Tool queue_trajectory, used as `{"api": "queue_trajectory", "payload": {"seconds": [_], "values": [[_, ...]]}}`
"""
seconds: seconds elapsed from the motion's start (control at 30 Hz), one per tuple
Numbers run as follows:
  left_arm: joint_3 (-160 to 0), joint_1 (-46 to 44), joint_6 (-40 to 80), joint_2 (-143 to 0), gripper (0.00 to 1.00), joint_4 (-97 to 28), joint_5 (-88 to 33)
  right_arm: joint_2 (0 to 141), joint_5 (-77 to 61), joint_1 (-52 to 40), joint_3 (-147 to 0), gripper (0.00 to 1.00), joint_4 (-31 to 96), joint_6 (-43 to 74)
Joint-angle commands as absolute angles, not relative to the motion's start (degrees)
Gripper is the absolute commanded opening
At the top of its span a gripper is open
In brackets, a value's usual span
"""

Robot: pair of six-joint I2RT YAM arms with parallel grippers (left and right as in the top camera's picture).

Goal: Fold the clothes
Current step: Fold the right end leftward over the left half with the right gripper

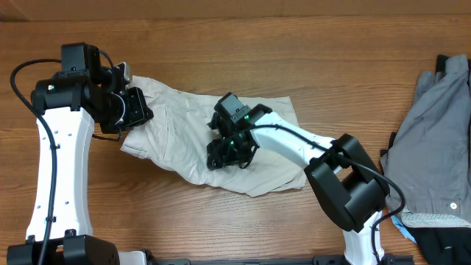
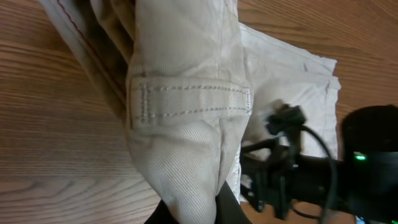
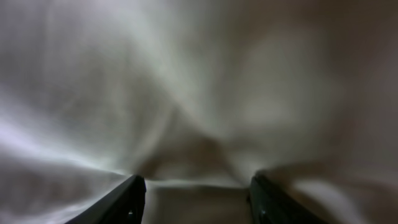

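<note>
The pale beige shorts (image 1: pixel 184 121) lie crumpled across the middle of the wooden table. My left gripper (image 1: pixel 136 110) is at their left end, shut on the waistband; in the left wrist view the lifted waistband with a belt loop (image 2: pixel 186 102) hangs from my jaws (image 2: pixel 199 211). My right gripper (image 1: pixel 229 151) moves quickly over the middle of the shorts. In the right wrist view its two fingers (image 3: pixel 196 199) stand apart with cream cloth (image 3: pixel 199 93) filling the frame and a fold between the tips.
A grey garment (image 1: pixel 434 140) lies at the table's right edge, with a small black item with a white label (image 1: pixel 441 224) below it. Bare wood (image 1: pixel 243 44) runs along the back and front of the table.
</note>
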State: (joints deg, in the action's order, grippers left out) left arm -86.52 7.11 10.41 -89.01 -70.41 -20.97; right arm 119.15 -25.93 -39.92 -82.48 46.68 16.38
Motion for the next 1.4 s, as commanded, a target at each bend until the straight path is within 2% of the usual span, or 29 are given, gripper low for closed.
{"api": "queue_trajectory", "payload": {"seconds": [0.0, 0.1, 0.33, 0.47, 0.73, 1.37], "values": [[-88.6, 6.9, 9.0, -87.2, 0.05, -70.1, -19.3, 112.5, -14.0, -36.7, -88.2, 0.6, 52.2, 16.6], [-88.6, 6.9, 8.9, -87.2, 0.05, -70.1, -19.3, 107.7, -7.9, -33.2, -89.9, 0.61, 57.9, 18.4], [-88.6, 3.0, 9.0, -87.2, 0.06, -69.8, -19.6, 104.9, -7.3, -21.1, -87.5, 0.62, 71.5, 17.3], [-88.5, -3.3, 10.7, -87.4, 0.06, -69.1, -19.5, 104.9, -7.4, -17.5, -79.1, 0.63, 69.6, 17.1], [-88.1, -15.1, 15.6, -88.7, 0.07, -66.1, -19.0, 104.9, -7.8, -17.2, -64.3, 0.63, 60.8, 17.1], [-88.1, -33.4, 23.2, -103.2, 0.08, -56.9, -18.2, 104.9, -7.7, -17.2, -62.2, 0.63, 58.6, 17.1]]}}
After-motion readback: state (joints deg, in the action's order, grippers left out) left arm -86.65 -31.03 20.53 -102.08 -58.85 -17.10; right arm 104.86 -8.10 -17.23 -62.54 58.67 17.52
